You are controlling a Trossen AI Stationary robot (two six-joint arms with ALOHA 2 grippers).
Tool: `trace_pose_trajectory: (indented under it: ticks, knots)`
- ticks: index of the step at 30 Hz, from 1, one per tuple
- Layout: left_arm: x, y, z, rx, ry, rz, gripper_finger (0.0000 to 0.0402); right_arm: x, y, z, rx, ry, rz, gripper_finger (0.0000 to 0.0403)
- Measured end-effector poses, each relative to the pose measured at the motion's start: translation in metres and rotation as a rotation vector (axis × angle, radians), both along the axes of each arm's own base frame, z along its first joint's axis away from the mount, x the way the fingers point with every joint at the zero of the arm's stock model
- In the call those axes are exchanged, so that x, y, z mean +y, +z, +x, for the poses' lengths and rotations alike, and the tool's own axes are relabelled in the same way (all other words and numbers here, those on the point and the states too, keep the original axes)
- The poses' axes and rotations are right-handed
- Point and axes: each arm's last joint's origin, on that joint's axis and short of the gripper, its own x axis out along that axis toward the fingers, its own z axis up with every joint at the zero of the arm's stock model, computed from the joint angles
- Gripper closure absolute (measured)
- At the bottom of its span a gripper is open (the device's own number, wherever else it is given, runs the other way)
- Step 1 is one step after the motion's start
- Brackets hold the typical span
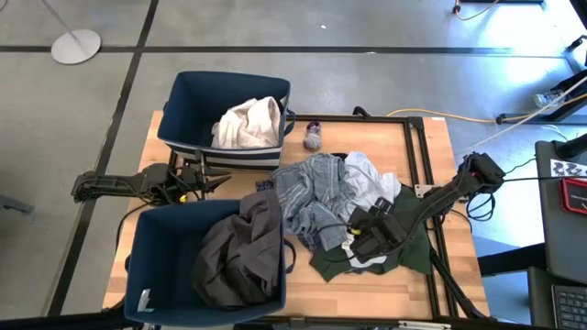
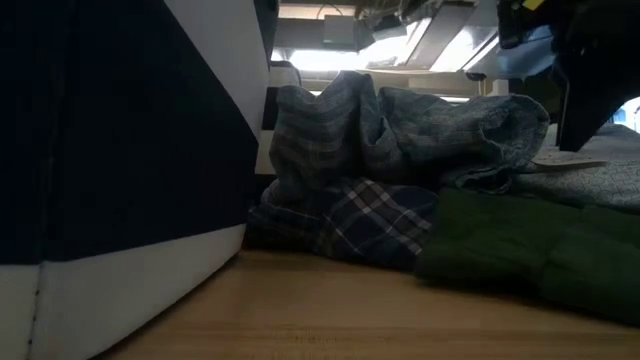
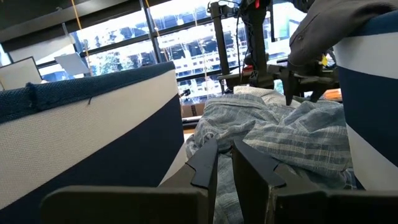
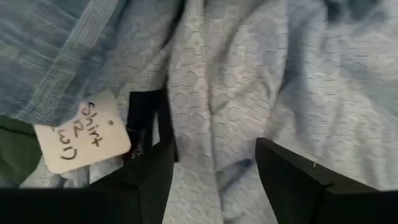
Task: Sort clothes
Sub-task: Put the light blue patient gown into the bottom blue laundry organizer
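The right gripper (image 1: 359, 240) is lowered onto the clothes pile at the right half of the counter (image 1: 422, 147). Its jaws stand wide, with pale patterned fabric (image 4: 217, 93) directly beneath and between them; nothing is clamped. A paper tag (image 4: 81, 134) reading "Shirt" lies on the cloth just beside one jaw.

The left gripper (image 1: 218, 183) rests at the left side of the counter, in the gap between the two bins, pointing toward the pile. Its jaws are narrow, almost together, and hold nothing.

The pile consists of a grey-blue striped garment (image 1: 316, 188) on top, a white garment (image 1: 371, 188) to its right, a dark green garment (image 1: 413, 252) at the near right, and a blue plaid garment (image 2: 350, 220) under the striped one, resting on the counter.

A small grey-purple sock (image 1: 313, 136) lies on the counter just right of the far bin (image 1: 197, 96), which contains a white/cream garment (image 1: 248, 122). The near bin (image 1: 156, 243) contains a dark grey garment (image 1: 238, 252), draped over its right wall.
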Motion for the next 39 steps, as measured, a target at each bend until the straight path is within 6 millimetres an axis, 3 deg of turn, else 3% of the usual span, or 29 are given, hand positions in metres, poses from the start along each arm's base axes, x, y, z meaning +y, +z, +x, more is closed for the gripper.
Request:
trace_pose_trajectory:
  ticks: [8,24,30,34,39]
  knots:
    - [0.000,-0.001,0.000,0.003,0.000,0.000,0.0361,-0.005,-0.018,-0.006,0.016,-0.001,-0.038,0.0178]
    - [0.000,-0.001,0.000,0.003,0.000,0.000,0.0361,-0.014,-0.068,-0.016,-0.119,-0.004,-0.094,0.0178]
    - [0.000,-0.001,0.000,0.003,0.000,0.000,0.0361,-0.016,-0.078,-0.019,-0.147,-0.007,-0.090,0.0182]
    - [0.000,-0.001,0.000,0.003,0.001,0.000,0.0361,-0.016,-0.078,-0.017,-0.171,-0.008,-0.092,0.0229]
    - [0.000,-0.001,0.000,0.003,0.001,0.000,0.0361,-0.015,-0.078,-0.013,-0.224,0.001,-0.111,0.0330]
